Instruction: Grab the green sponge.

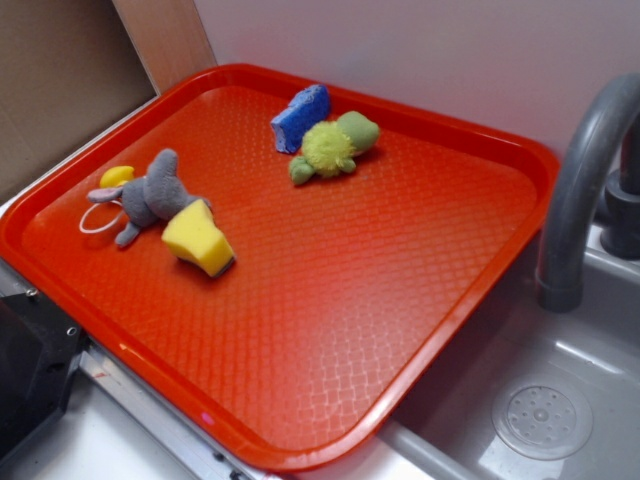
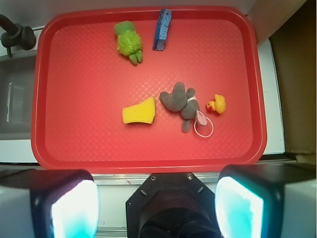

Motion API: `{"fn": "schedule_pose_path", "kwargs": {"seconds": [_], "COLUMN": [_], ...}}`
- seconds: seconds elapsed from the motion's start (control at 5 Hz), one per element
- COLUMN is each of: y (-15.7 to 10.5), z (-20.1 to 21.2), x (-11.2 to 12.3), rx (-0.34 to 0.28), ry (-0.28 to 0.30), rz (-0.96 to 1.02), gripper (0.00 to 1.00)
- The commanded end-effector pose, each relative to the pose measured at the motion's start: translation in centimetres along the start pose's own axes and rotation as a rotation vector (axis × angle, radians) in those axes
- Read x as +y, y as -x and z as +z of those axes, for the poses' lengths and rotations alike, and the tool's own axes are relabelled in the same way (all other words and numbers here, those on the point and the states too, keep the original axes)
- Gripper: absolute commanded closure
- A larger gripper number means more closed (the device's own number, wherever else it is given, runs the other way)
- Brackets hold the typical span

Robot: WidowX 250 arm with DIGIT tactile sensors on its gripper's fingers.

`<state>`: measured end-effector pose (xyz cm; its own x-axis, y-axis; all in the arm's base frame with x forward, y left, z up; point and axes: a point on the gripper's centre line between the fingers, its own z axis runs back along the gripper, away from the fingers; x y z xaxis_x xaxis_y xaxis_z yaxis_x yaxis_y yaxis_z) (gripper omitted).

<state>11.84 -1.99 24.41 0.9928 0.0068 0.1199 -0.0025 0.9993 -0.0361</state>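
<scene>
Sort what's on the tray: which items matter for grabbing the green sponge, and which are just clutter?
Job: green sponge (yellow block, dark layer on one face); gripper, open, above the tray's near edge.

Clutter: grey plush, yellow duck, blue sponge, green fuzzy plush.

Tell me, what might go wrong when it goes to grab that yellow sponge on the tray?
1. The sponge lies close beside the grey plush, so the open end effector could pinch the plush as well, or drag it along.
2. The sponge is a wedge; on its slanted faces the fingers may slip off.
3. A blue sponge and a green plush lie at the far edge of the tray; going by colour could lead to the wrong thing.
</scene>
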Motion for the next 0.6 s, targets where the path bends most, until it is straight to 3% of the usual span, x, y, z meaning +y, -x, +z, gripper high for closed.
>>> {"fn": "schedule_pose_path", "kwargs": {"seconds": [0.0, 0.4], "y": [0.0, -1.9], "z": [0.0, -1.6], "x": [0.0, 0.0], "rx": [0.000, -0.035], "ry": [0.000, -0.002], "rz": [0.000, 0.502], "gripper": [0.00, 0.00]}}
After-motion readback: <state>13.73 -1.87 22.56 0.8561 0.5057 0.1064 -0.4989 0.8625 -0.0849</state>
